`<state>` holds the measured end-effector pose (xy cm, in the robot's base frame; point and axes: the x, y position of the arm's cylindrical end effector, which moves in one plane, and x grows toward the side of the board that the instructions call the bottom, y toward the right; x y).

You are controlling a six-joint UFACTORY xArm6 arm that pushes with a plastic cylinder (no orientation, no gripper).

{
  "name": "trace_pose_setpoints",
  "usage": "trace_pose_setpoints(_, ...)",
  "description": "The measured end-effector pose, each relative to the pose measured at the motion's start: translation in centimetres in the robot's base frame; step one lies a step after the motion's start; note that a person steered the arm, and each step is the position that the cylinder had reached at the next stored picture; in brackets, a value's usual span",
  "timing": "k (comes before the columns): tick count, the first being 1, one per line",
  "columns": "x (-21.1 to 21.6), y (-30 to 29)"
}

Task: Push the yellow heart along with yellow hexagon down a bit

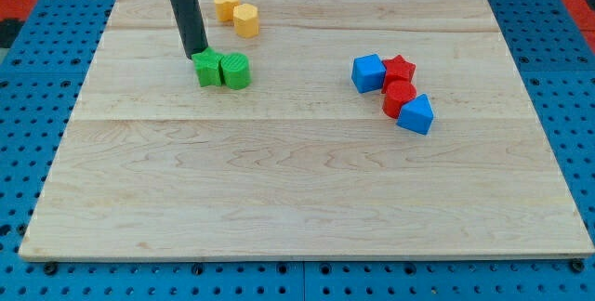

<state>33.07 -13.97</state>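
- A pale wooden board point(307, 180) lies on a blue perforated bench.
- The arm ends in a plain rod with no jaws to open or close; its tip point(198, 56) is down at the board, just behind and left of the green block point(208, 69), which sits against a green cylinder point(236, 71).
- The yellow heart point(226, 6) and yellow hexagon point(246, 20) touch each other near the board's top edge, at about one o'clock from the tip.
- To drive them downward, the tip likely needs to get above the pair.
- Blue and red blocks point(395, 92) cluster well apart at three o'clock.

My tip point(198, 56) is down; the rod points straight down.
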Motion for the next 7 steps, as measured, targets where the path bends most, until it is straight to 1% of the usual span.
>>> trace_pose_setpoints(1,0.0,0.0)
trace_pose_setpoints(2,-2.3,0.0)
trace_pose_setpoints(4,-12.8,0.0)
trace_pose_setpoints(7,-13.9,1.3)
